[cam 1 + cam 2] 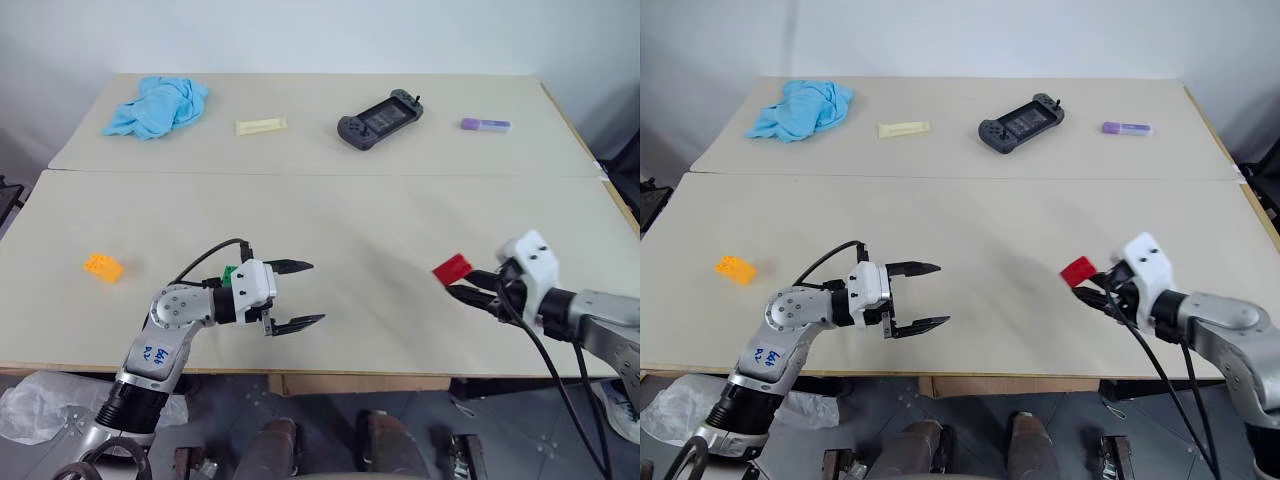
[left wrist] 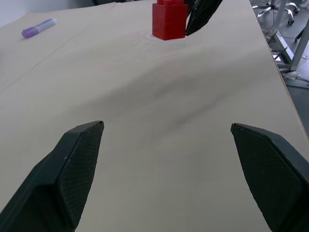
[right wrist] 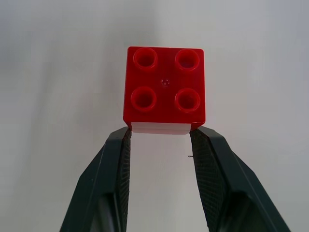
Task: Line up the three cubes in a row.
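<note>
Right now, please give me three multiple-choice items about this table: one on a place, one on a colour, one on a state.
1. Where does the orange-yellow cube lie?
A. on the near table, toward the robot's left
B. beside the purple stick
C. on the blue cloth

2. What colour is the cube at the right gripper?
A. green
B. red
C. orange-yellow

3. How do the jaws of the left gripper stand?
A. shut on a cube
B. shut on nothing
C. open, holding nothing

Answers:
1 A, it sits alone near that edge.
2 B, the red cube is pinched at its base.
3 C, bare table shows between its fingers.
</note>
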Robot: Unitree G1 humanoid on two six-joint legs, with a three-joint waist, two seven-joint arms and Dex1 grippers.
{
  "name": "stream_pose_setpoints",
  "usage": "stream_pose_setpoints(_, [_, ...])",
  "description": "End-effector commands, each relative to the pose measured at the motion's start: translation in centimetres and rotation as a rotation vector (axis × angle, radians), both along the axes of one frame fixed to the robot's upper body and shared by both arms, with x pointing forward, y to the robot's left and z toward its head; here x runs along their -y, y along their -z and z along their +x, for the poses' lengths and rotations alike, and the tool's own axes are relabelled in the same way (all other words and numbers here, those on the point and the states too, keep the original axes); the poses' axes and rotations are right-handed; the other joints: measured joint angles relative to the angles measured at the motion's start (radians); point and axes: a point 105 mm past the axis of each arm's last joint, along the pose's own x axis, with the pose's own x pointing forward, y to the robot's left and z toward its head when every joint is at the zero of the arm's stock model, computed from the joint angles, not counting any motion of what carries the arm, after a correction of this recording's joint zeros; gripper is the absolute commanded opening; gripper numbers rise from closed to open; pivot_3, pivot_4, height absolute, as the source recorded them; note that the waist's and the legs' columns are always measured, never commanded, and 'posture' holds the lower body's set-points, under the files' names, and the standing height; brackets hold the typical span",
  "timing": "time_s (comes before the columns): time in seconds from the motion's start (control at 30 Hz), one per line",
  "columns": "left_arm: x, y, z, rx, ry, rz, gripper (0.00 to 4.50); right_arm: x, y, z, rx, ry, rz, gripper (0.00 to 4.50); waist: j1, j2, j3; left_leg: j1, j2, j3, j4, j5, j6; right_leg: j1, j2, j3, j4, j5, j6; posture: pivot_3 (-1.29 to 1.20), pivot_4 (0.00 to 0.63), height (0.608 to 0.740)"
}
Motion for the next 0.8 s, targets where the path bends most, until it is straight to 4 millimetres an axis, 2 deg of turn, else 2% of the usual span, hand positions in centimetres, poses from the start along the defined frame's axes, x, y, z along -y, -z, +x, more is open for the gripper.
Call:
stream_pose_setpoints(0.03, [-0.8,-1.1,-0.1,0.043,-0.023,0.010,4.50,-1.3,0.3,1.5,0.066,-0.202,-0.143,1.44,-0.008,-0.001,0.001,0.000,0.000,0.000,0.000,0.000,0.000,0.000,0.000,0.000,0.000,0.000,0.000,0.00,0.150,0.740])
stream_pose_setpoints(0.2, [-1.2,-1.3,-0.4,0.045,-0.042,0.021,4.50,-2.9,1.1,4.1,0.088,-0.379,-0.222,1.44,-0.013,-0.002,0.001,-0.001,0.000,-0.002,0.000,0.000,-0.001,0.000,-0.001,-0.001,-0.001,0.000,0.000,0.00,0.150,0.740])
stream_pose_setpoints(0.37, [-2.3,-1.1,-1.3,0.039,-0.047,0.061,4.50,-3.4,1.1,6.3,0.086,-0.451,-0.288,1.44,-0.016,-0.002,0.001,-0.001,0.000,-0.002,-0.001,0.000,-0.001,-0.001,-0.002,-0.003,0.000,0.000,0.000,0.00,0.150,0.740])
stream_pose_setpoints(0.47, [-4.8,-1.1,-1.4,0.019,-0.079,0.104,4.50,-3.8,0.4,6.8,0.076,-0.482,-0.287,1.44,-0.016,-0.002,0.001,-0.002,0.000,-0.002,-0.001,0.000,-0.001,-0.002,-0.002,-0.003,0.000,0.000,0.000,0.00,0.150,0.740])
stream_pose_setpoints(0.53, [-5.8,-1.1,-1.5,0.012,-0.086,0.130,4.50,-3.9,0.7,6.6,0.053,-0.528,-0.306,1.44,-0.016,-0.002,0.001,-0.002,0.000,-0.002,-0.001,0.000,-0.001,-0.002,-0.002,-0.003,0.000,0.000,0.000,0.00,0.150,0.740])
stream_pose_setpoints(0.77, [-6.1,-1.2,-1.3,0.020,-0.090,0.139,4.50,-4.5,1.2,7.3,0.025,-0.536,-0.280,1.44,-0.016,-0.002,0.001,-0.002,-0.001,-0.003,0.000,0.000,-0.001,-0.001,-0.003,-0.004,0.001,0.000,0.000,0.00,0.150,0.740])
stream_pose_setpoints(0.8, [-6.1,-1.2,-1.4,0.022,-0.092,0.137,4.50,-4.6,1.2,7.5,0.037,-0.529,-0.279,1.79,-0.017,-0.001,0.001,-0.002,-0.001,-0.003,0.000,0.000,-0.001,-0.001,-0.003,-0.004,0.001,0.000,0.000,0.00,0.150,0.740])
